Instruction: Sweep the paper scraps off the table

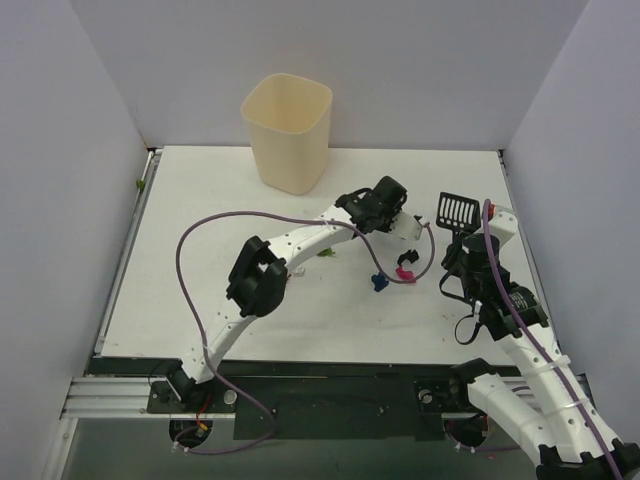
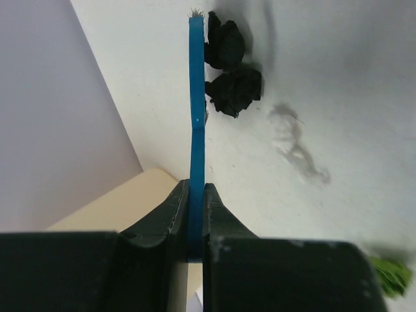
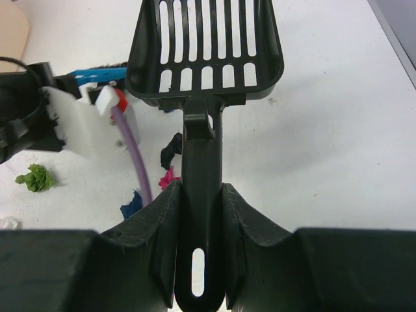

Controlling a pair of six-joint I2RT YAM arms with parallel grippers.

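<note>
Right gripper is clamping the black slotted scoop by its handle; left gripper is pinching the blue brush edge-on; black paper scraps are lying on the table against its far end, toward the scoop.

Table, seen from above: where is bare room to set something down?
Free: the table between left wall and purple cable; the far strip between bin and scoop. Crowded: the middle, around the paper scraps.

The scoop is black plastic with a slight sheen. The brush is smooth blue plastic. The paper scraps are crumpled and matt. The desk is matt white and scuffed.
</note>
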